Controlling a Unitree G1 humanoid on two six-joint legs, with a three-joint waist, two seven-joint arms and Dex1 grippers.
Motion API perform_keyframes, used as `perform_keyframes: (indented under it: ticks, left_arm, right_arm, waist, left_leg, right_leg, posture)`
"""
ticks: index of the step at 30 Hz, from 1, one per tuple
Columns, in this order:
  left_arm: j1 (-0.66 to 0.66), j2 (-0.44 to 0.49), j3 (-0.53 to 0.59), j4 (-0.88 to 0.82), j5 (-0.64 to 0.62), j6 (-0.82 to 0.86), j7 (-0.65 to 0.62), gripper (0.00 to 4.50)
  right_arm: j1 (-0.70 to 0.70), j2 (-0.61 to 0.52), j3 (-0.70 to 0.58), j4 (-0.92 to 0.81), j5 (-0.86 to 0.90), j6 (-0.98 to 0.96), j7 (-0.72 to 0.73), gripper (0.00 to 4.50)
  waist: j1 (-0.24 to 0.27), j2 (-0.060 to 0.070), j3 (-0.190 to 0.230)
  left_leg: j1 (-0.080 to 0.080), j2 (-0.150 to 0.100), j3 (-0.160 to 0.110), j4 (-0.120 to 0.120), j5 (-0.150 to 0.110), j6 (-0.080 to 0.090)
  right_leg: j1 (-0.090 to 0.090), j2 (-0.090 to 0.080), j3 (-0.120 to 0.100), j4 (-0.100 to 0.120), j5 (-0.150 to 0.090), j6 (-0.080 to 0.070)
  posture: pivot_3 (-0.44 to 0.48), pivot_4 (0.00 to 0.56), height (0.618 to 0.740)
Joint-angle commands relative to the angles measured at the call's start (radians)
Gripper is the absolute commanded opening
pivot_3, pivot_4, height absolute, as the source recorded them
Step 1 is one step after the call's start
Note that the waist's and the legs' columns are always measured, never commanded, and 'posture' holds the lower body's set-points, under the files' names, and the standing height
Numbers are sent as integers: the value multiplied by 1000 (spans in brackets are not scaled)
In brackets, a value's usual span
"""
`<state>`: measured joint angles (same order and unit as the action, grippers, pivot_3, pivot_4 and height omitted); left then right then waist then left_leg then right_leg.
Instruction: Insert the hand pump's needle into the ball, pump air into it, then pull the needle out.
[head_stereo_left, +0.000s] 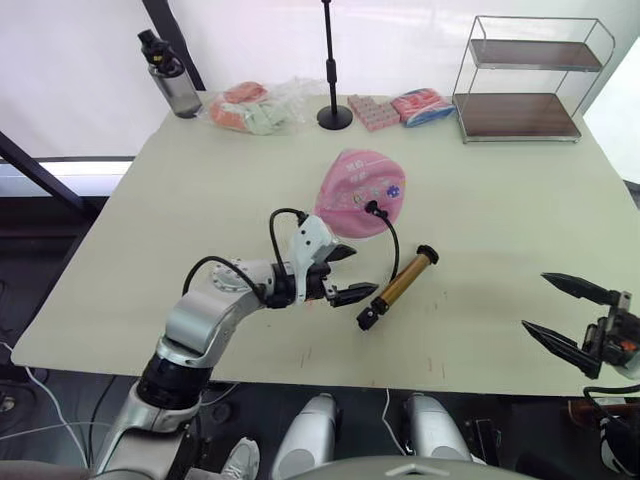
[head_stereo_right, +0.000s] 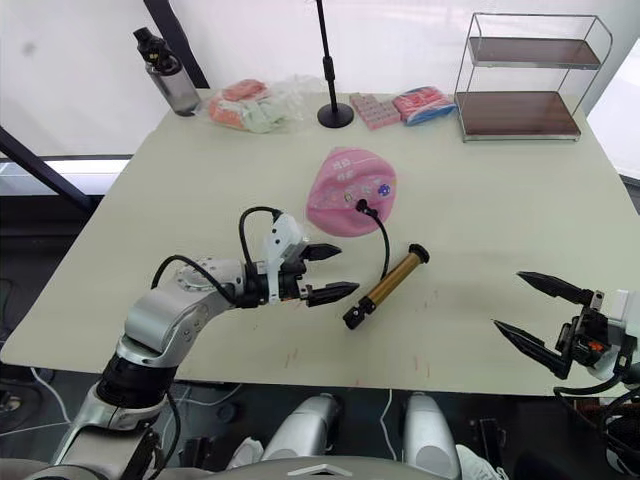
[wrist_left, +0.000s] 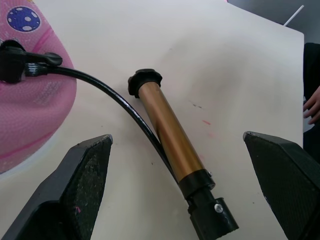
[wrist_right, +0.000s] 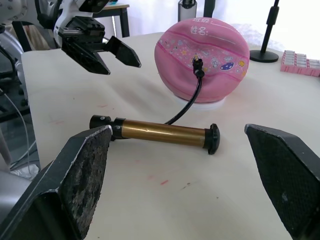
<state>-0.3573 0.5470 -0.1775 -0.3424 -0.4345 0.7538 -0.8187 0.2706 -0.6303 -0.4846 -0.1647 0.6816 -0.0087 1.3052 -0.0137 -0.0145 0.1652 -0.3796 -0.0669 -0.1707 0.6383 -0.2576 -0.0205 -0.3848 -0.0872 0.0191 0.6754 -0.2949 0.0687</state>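
Pink, the ball (head_stereo_left: 361, 192) sits on a white ring at the counter's (head_stereo_left: 200, 180) centre, slightly above mid-frame in the eye views. A black hose (head_stereo_left: 392, 240) curves from a fitting at its valve to the pump (head_stereo_left: 398, 287), which lies slanted on the counter just below the ball. Left claw (head_stereo_left: 345, 275) hovers beside the pump's lower end, fingers apart, empty. Right claw (head_stereo_left: 562, 312), lower right, is also spread and empty.

bottle (head_stereo_left: 172, 78), wire shelf (head_stereo_left: 525, 80), packets (head_stereo_left: 398, 108) on table (head_stereo_left: 200, 200).
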Motion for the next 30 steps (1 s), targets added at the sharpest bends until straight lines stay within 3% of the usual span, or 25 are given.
perform_keyframes:
  ticks: [1, 12, 21, 30]
  left_arm:
    - [65, 63, 58, -23, -8, -50, -41, 4452]
    - [166, 124, 115, -49, -54, -83, -90, 4452]
    - [72, -43, -21, -83, -9, 68, 117, 4452]
    - [-59, -206, -192, -6, 123, 182, 304, 4452]
  right_arm:
    - [20, -14, -46, 1, 28, -26, 24, 4500]
    - [63, -21, -72, 7, 39, -42, 51, 4500]
    - [79, -11, -63, -16, 39, -52, 43, 4500]
    - [85, -5, -51, -34, 36, -58, 36, 4500]
  waist:
    - [1, 1, 0]
    - [3, 2, 1]
    - [7, 3, 1]
    - [6, 3, 1]
  left_leg:
    - [0, 0, 0, 0, 0, 0]
    - [0, 1, 0, 1, -1, 2]
    - [0, 0, 1, 8, -3, 6]
    - [1, -1, 7, 13, -4, 7]
  right_leg:
    - [0, 0, 0, 1, 0, 0]
    - [0, 0, 0, 1, 0, 0]
    - [4, 0, 0, 2, 1, 1]
    - [5, 0, 6, 1, 3, 6]
  posture:
    - [0, 150, 740]
    - [0, 150, 740]
    - [0, 150, 740]
    - [0, 150, 740]
